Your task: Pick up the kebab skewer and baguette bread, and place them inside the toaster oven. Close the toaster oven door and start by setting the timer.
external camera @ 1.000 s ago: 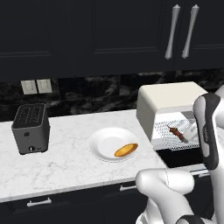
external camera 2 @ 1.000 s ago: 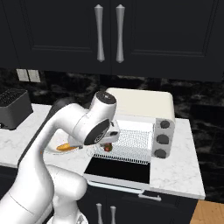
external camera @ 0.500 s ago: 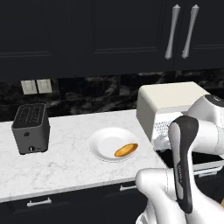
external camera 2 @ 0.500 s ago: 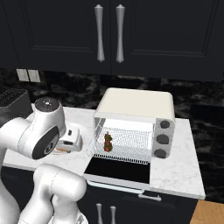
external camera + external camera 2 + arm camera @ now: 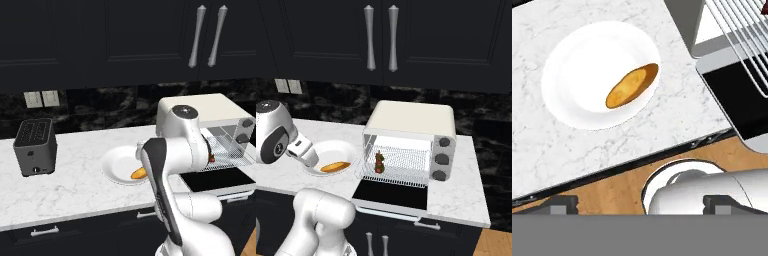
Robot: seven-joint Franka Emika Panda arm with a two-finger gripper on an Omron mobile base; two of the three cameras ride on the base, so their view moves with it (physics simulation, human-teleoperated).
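Observation:
The kebab skewer (image 5: 379, 162) stands on the wire rack (image 5: 406, 167) inside the cream toaster oven (image 5: 415, 119), and a dark red tip of it (image 5: 764, 6) peeks in at the hand view's top right. The toaster oven door (image 5: 390, 194) lies folded down flat, its dark glass facing up (image 5: 738, 102). The golden baguette bread (image 5: 632, 85) lies on a white plate (image 5: 572, 80) left of the oven, also seen from the base as the baguette (image 5: 336, 166) (image 5: 138, 173). My gripper (image 5: 643, 204) hovers above the counter's front edge near the plate, open and empty.
A dark grey slot toaster (image 5: 34, 145) stands at the counter's far left. Three dark knobs (image 5: 442, 159) line the oven's right front. Black cabinets with silver handles (image 5: 380, 37) hang above. My own arm (image 5: 175, 150) blocks part of the plate in the left base view.
The arm has swung away from the oven mouth, leftward and back, bringing the hand over the plate. The skewer stays on the rack. The jaws have stayed open.

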